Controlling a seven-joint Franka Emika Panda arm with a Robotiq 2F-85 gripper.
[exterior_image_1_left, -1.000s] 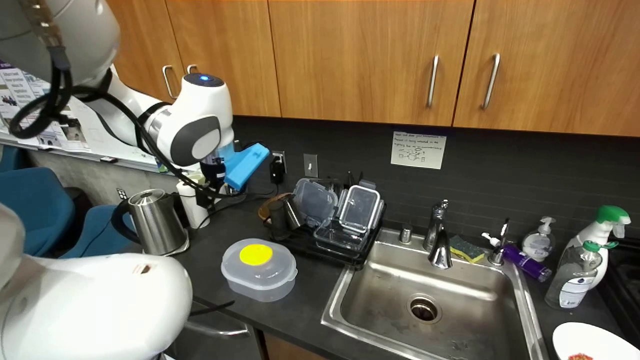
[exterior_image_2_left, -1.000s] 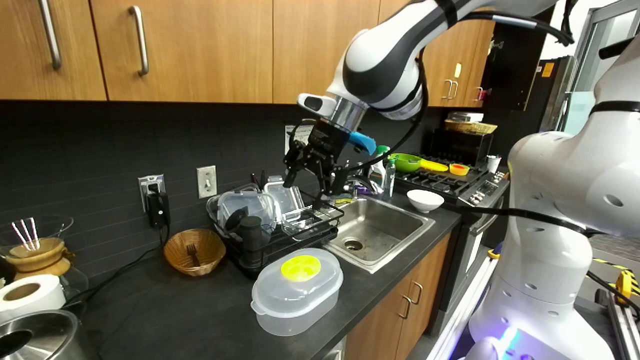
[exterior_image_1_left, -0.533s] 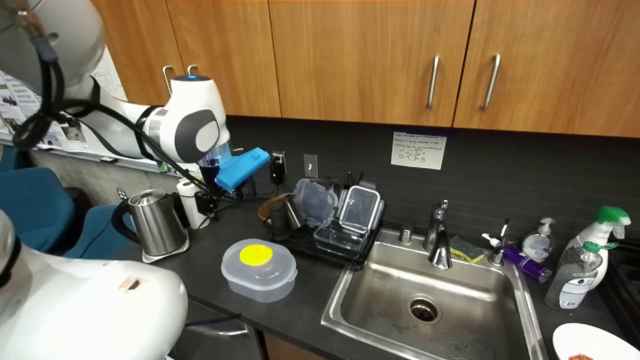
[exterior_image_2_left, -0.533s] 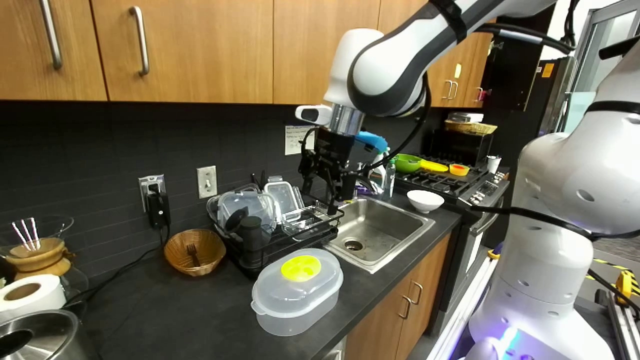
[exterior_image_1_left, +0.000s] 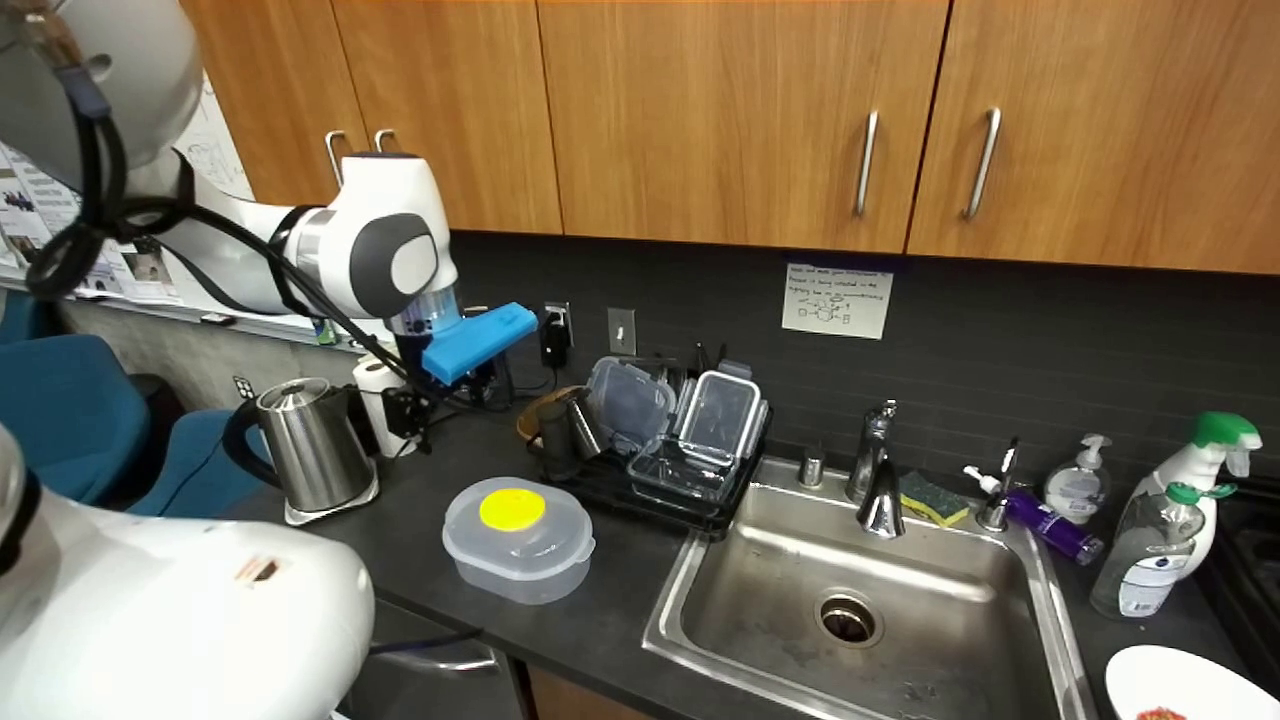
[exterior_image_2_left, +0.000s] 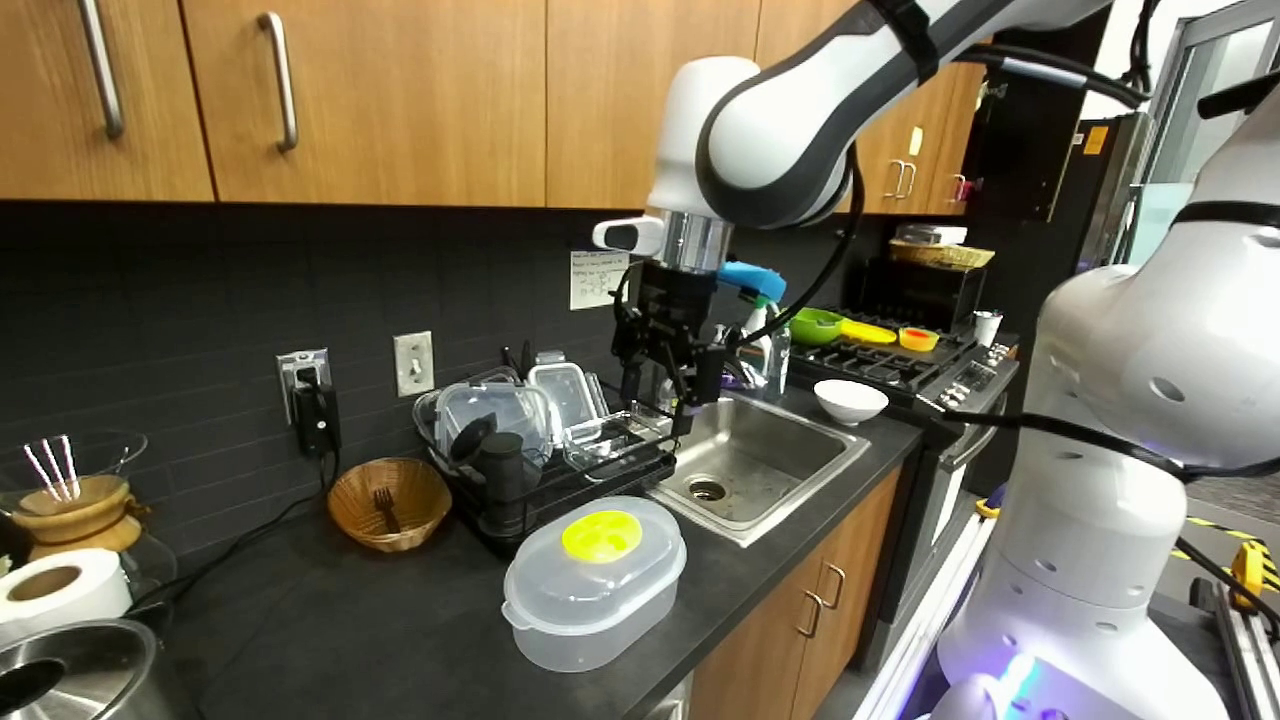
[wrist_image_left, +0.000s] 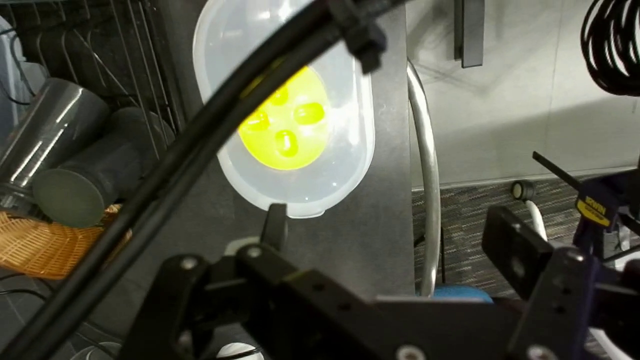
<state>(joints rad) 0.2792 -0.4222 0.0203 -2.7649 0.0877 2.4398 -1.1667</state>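
Note:
My gripper stands open in the wrist view, its two black fingers wide apart with nothing between them. In an exterior view the gripper hangs in the air, pointing down and touching nothing that I can see. A clear oval container with a yellow disc on its lid sits on the dark counter; the same container is visible from the opposite side. From the wrist, the container's lid lies ahead of the left finger, partly covered by black cables. In an exterior view the fingers are plainly visible.
A dish rack with clear boxes and dark cups stands beside the container. Past it lie the sink and faucet. A wicker basket, a steel kettle and a white bowl are also on the counter. Wooden cabinets hang above.
The gripper has swung from a tilt to pointing nearly straight down and has sunk lower. The container and other things have stayed put, and the jaws remain apart.

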